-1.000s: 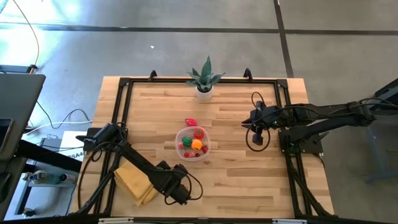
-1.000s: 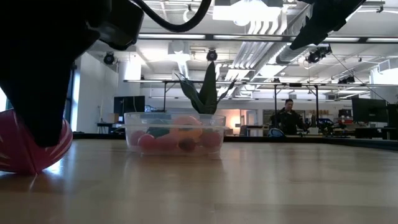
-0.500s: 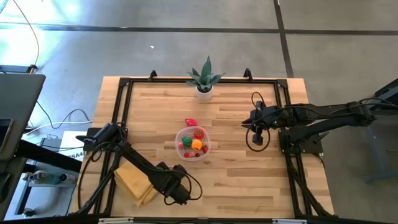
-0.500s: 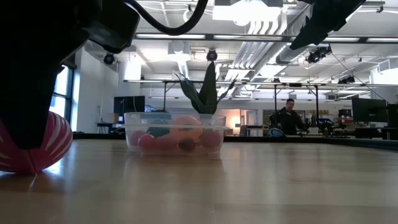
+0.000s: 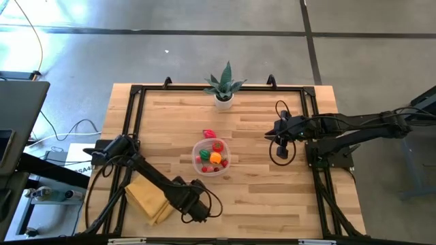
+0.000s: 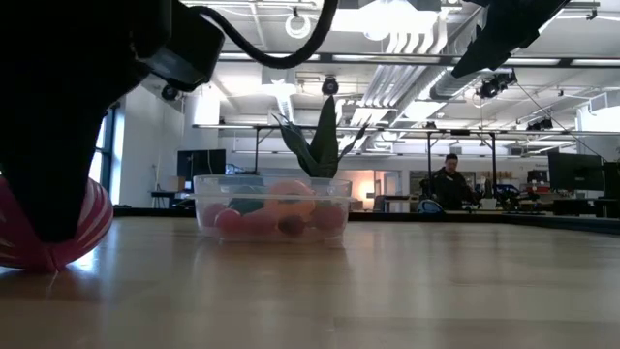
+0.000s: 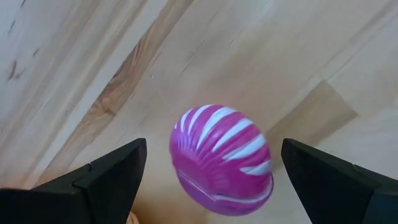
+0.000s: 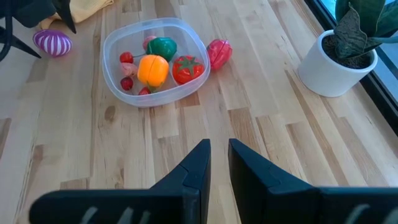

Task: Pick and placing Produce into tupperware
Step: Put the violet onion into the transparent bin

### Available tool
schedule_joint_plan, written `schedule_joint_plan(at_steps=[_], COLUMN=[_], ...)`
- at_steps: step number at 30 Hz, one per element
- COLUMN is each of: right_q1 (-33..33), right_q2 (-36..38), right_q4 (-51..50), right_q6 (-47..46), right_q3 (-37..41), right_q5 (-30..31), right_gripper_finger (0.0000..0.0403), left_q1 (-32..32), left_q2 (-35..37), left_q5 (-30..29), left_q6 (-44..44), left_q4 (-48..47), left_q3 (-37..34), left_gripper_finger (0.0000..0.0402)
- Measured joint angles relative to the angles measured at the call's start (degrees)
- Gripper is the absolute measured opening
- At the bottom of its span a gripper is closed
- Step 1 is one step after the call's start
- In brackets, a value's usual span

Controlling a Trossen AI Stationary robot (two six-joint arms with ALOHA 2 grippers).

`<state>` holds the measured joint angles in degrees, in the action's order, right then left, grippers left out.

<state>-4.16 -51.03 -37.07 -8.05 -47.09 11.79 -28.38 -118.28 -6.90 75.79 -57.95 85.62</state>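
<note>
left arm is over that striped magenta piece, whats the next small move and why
Probably lower the left gripper a little and close its jaws on the striped magenta piece. The jaws stand open on either side of it, it lies on the table outside the tupperware, and the right gripper waits well away, slightly open.

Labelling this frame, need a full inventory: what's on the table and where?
tupperware: 1, clear, table middle
produce in tupperware: several; orange, green, a tomato, small red bits
red produce: 1, on the table touching the tupperware, plant side
striped produce: 1, magenta and white, on the table between the left fingers
cloth: 1, yellow, front left
plant: 1, green, white pot, back edge
person: 1, room behind
left gripper: open, around the striped produce
right gripper: slightly open, raised at right
</note>
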Motion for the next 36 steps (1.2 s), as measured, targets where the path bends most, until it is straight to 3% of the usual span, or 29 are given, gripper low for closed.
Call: schedule_joint_plan(at_steps=[16, 26, 36], right_q1=[0.0, 0.0, 0.0], right_q2=[0.0, 0.0, 0.0], right_q4=[0.0, 0.0, 0.0], right_q6=[0.0, 0.0, 0.0], right_q3=[0.0, 0.0, 0.0], right_q5=[0.0, 0.0, 0.0], right_gripper_finger=[0.0046, 0.0046, 0.0046], left_q1=[0.0, 0.7, 0.7], left_q2=[-1.7, -1.7, -1.7], left_q5=[1.0, 0.4, 1.1], left_q6=[-0.5, 0.6, 0.9], left_q4=[0.3, 0.4, -0.3], left_q3=[0.0, 0.0, 0.0], left_gripper_finger=[0.0362, 0.0311, 0.0301])
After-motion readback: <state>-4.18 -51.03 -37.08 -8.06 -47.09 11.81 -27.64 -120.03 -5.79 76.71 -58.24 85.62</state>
